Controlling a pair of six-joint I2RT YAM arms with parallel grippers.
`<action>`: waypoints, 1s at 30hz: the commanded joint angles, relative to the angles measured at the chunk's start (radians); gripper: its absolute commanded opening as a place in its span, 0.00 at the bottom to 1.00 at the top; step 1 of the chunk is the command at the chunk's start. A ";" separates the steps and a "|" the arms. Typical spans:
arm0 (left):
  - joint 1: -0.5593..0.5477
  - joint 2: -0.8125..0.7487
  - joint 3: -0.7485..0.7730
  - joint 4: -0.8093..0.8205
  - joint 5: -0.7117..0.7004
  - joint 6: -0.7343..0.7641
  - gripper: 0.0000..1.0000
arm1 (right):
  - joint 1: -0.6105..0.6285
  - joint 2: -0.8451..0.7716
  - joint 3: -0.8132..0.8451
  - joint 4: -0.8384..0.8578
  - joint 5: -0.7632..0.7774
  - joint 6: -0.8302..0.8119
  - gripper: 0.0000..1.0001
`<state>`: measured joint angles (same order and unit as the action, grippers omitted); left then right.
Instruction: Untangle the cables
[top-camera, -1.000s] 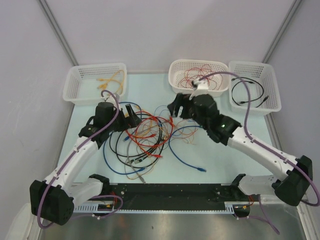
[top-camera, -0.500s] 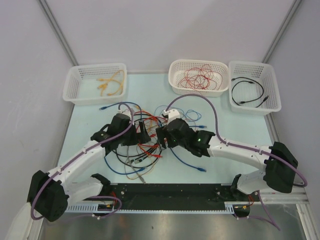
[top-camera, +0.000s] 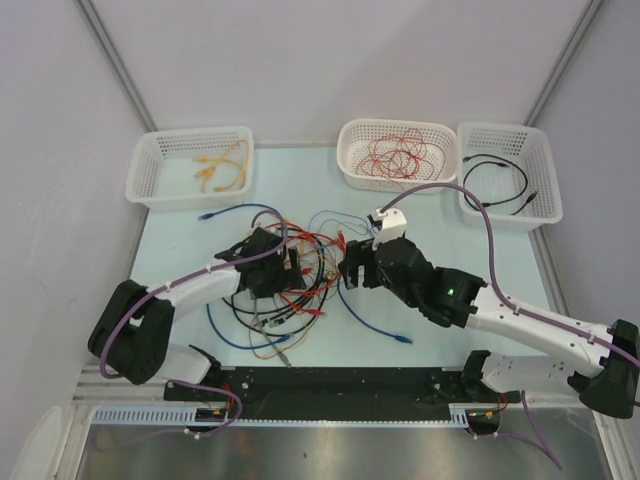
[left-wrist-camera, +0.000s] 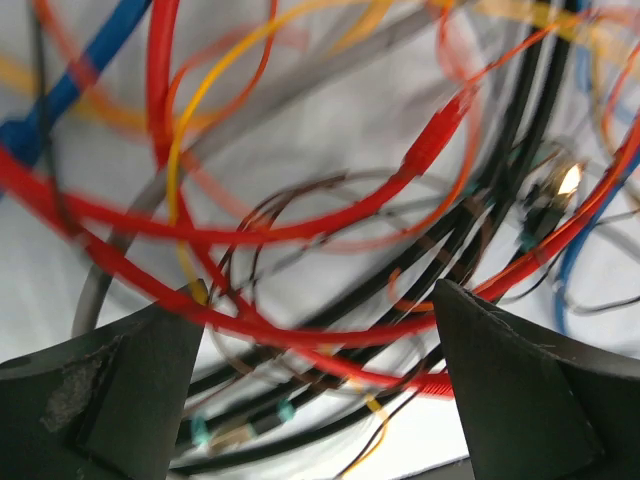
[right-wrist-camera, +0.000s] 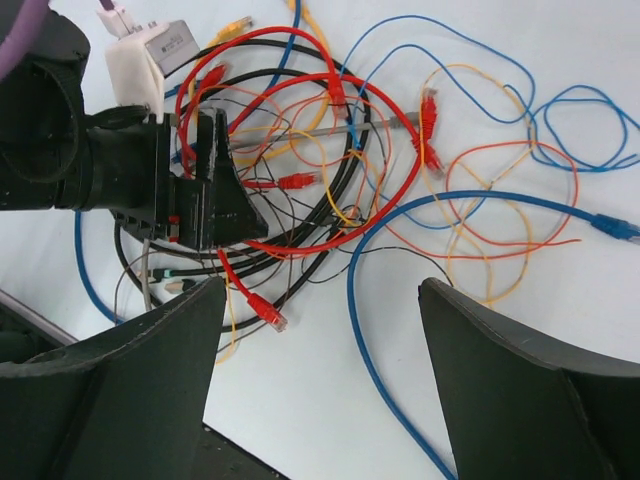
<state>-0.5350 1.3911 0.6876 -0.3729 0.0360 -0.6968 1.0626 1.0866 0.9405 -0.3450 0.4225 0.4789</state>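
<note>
I am reaching both arms in from the near edge of the table (top-camera: 165, 235), and the cables (top-camera: 300, 290) are lying in a loose heap in the middle of it, a little to the left. Red, orange, yellow, blue and black strands are crossing over one another there. One blue cable (top-camera: 400, 339) is trailing out to the near right, its plug lying clear of the heap.

I am holding my left gripper (top-camera: 296, 268) low in the left side of the heap with its jaws standing wide. In its wrist view, red and black strands are running across the gap between the fingers (left-wrist-camera: 120, 390), and I am clamping none of them. My right gripper (right-wrist-camera: 322, 290) is hanging over the right side of the heap, also spread wide and carrying nothing, facing the left one.

At the far edge three white baskets are standing in a row. The left basket (top-camera: 185, 195) is holding yellow cables (top-camera: 222, 170), the middle basket (top-camera: 395, 183) thin red cables (top-camera: 395, 158), and the right basket (top-camera: 510, 218) a black cable (top-camera: 495, 180).
</note>
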 joint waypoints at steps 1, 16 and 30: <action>-0.008 0.069 0.041 0.074 0.018 -0.041 0.92 | -0.007 -0.024 -0.011 -0.046 0.064 0.018 0.83; -0.010 -0.222 0.187 0.006 0.002 0.150 0.00 | -0.029 -0.126 -0.026 -0.065 0.082 -0.003 0.82; -0.010 -0.343 0.445 -0.074 0.120 0.422 0.00 | -0.049 -0.283 -0.025 0.158 -0.063 -0.026 0.81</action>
<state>-0.5396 1.0481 1.1118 -0.4107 0.1165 -0.3565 1.0168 0.8249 0.9131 -0.3416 0.4278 0.4679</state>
